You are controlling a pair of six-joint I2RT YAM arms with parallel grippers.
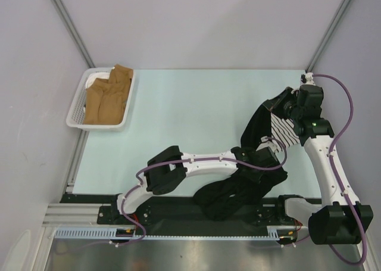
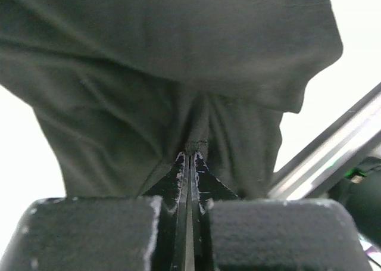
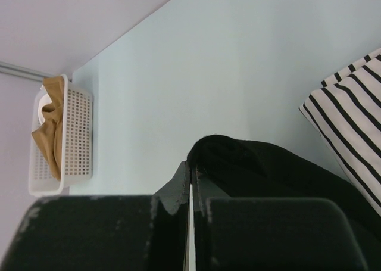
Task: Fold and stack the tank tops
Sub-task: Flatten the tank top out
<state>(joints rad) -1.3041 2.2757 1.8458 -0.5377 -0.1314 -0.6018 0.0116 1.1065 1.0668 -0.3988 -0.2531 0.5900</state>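
The plain black tank top (image 1: 253, 158) hangs stretched between my two grippers, from the far right down to the near middle, where it bunches (image 1: 226, 196). My left gripper (image 1: 260, 161) is shut on a pinch of its cloth; in the left wrist view the black cloth (image 2: 166, 86) fills the frame above the closed gripper (image 2: 191, 158). My right gripper (image 1: 292, 104) is shut on its edge (image 3: 262, 164), as the right wrist view shows at the gripper (image 3: 191, 167). The white black-striped tank top (image 1: 281, 129) lies on the table under the right arm and shows in the right wrist view (image 3: 351, 128).
A white perforated basket (image 1: 76, 107) with tan folded cloth (image 1: 107, 95) stands at the far left; it also shows in the right wrist view (image 3: 77, 134). The pale green table top (image 1: 190, 116) lies between it and the arms. A black rail (image 1: 178, 214) runs along the near edge.
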